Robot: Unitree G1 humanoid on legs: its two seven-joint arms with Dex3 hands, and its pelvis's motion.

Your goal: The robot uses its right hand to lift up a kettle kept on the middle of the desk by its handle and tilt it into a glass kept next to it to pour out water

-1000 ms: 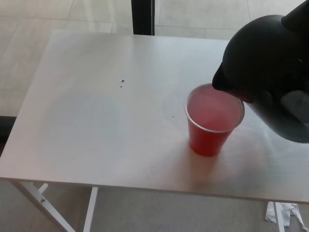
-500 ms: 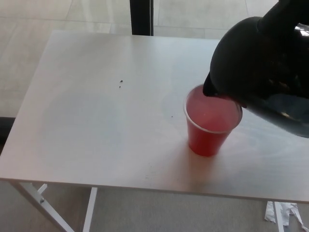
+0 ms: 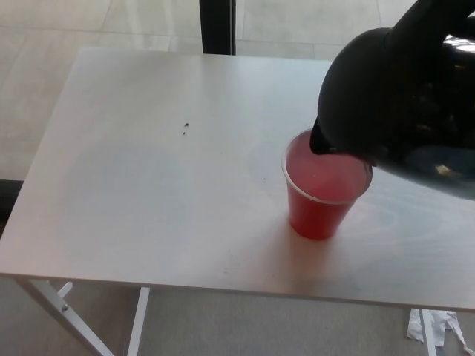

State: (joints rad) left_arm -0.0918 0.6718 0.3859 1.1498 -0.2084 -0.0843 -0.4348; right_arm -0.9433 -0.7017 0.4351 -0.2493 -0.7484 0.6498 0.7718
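Over the last second the rounded, glossy black kettle (image 3: pixel 404 111) has shifted only slightly, and its spout still hangs over the far rim of the translucent red plastic cup (image 3: pixel 323 189).

The cup stands upright on the pale white tabletop (image 3: pixel 163 178), toward the right half of the table and nearer the front edge than the back. The kettle is held in the air above the table's right edge, its body filling the upper right corner of the head view and leaning spout-down toward the cup. No stream of water can be made out, and the level inside the cup is hard to read through its pink wall.

The right hand is hidden: the kettle's handle lies out of the picture or behind the dark body, so I cannot tell how the fingers sit on it, only that something is carrying the kettle. The left hand does not show at all.

The risks look plain. The spout sits over the cup's rim, not its middle, so a sudden tilt could send water down the outside onto the table. The spout appears very close to the light cup, and a small dip could knock it over.
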